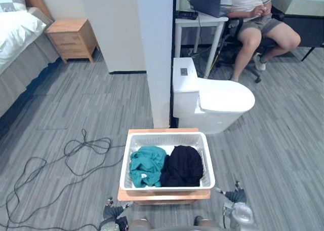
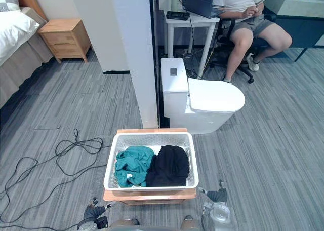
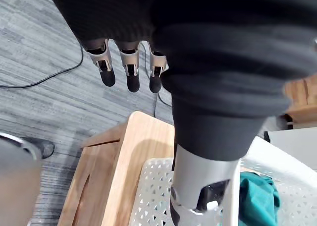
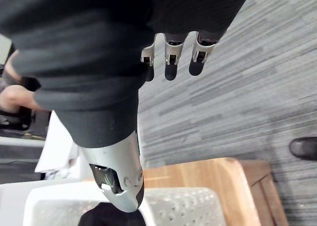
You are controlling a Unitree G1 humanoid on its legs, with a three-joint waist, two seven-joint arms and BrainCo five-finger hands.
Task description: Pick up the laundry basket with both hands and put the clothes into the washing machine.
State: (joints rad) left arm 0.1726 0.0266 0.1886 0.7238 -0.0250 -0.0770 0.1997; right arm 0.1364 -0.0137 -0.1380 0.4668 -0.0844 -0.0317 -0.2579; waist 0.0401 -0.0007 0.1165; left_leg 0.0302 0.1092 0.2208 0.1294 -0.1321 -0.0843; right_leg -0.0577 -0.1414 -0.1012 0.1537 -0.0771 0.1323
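Laundry basket (image 1: 167, 139): sitting on wooden stand (image 1: 162, 195), not yet lifted. Teal garment (image 1: 147, 165) and black garment (image 1: 182, 166) lying inside.
Left hand (image 1: 114, 211): hovering by near-left corner, fingers hanging straight, gripping nothing.
Right hand (image 1: 236, 197): hovering by near-right corner, likewise empty.
Remaining: lifting, carrying, loading.
Unclear: whether thumbs are touching rim; where washing machine is standing.

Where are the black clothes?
The black clothes lie in the right half of the white laundry basket, touching the teal clothes on their left, with the white toilet just beyond.

White laundry basket (image 1: 167, 140) holds crumpled teal cloth (image 1: 147, 164) beside black cloth (image 1: 182, 165).
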